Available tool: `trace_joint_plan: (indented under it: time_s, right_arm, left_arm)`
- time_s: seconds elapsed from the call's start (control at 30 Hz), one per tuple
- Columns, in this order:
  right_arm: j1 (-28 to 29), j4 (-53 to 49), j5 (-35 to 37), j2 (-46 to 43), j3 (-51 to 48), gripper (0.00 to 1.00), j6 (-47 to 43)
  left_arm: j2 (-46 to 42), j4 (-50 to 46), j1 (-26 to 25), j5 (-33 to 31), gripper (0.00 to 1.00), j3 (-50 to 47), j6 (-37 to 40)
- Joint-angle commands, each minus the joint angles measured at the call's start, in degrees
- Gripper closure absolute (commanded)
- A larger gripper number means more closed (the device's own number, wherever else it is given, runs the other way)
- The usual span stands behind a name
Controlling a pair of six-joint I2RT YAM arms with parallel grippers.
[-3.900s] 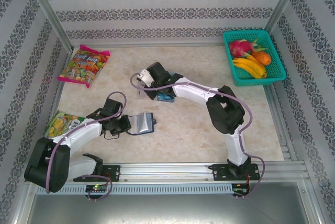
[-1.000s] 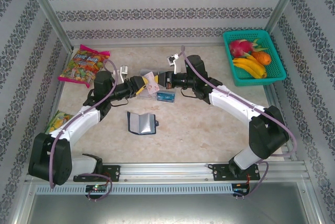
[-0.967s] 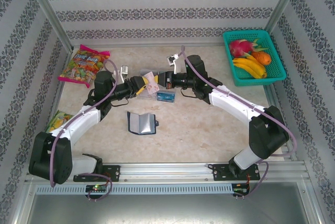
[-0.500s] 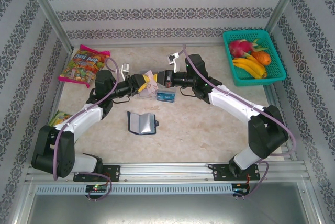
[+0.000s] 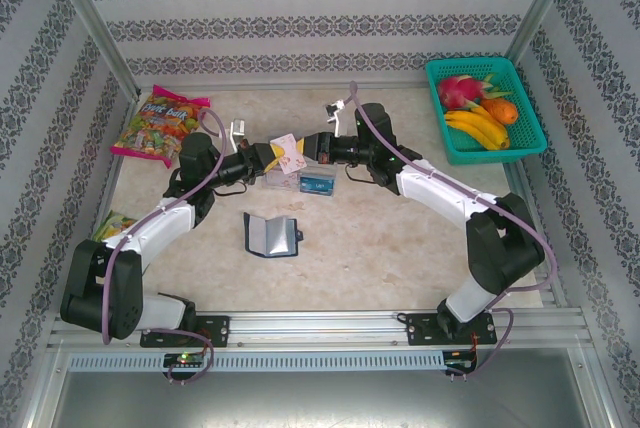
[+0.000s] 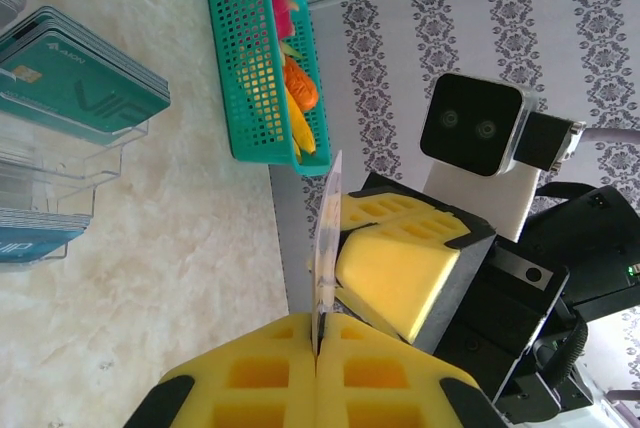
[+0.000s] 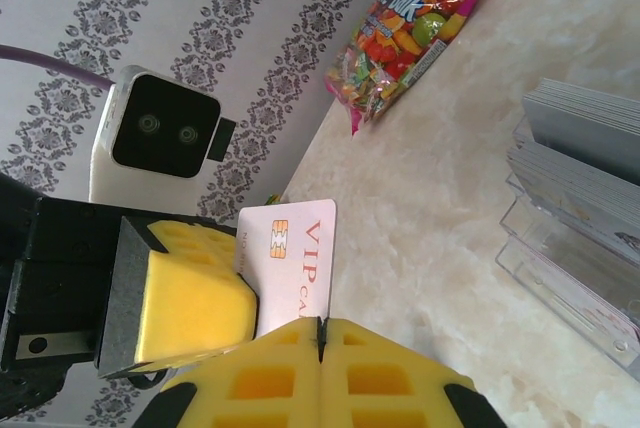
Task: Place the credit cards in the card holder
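Credit card (image 7: 290, 253) clamped in my left gripper (image 6: 318, 326), over the table's (image 5: 400, 248) far middle

I see the white VIP card edge-on in the left pads, its long axis pointing at the right gripper (image 7: 320, 326), whose pads press together with nothing visible between them. The open card holder (image 5: 270, 235) lies toward the near edge from the card, nearer my left arm.

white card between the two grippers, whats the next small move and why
Probably open the right gripper a little. The white card looks pinched by the left gripper only, held off the table near the clear tray. Opening the right one would let the right arm take it toward the open card holder.
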Motion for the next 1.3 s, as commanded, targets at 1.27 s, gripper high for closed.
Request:
trace_joint_plan:
  time_s: [1.27]
  right_arm:
    - [-0.41, 6.69, -16.0, 3.14, 1.27, 1.0, 7.21]
  left_arm:
    - [-1.93, -13.29, 2.06, 2.42, 0.71, 3.25, 10.88]
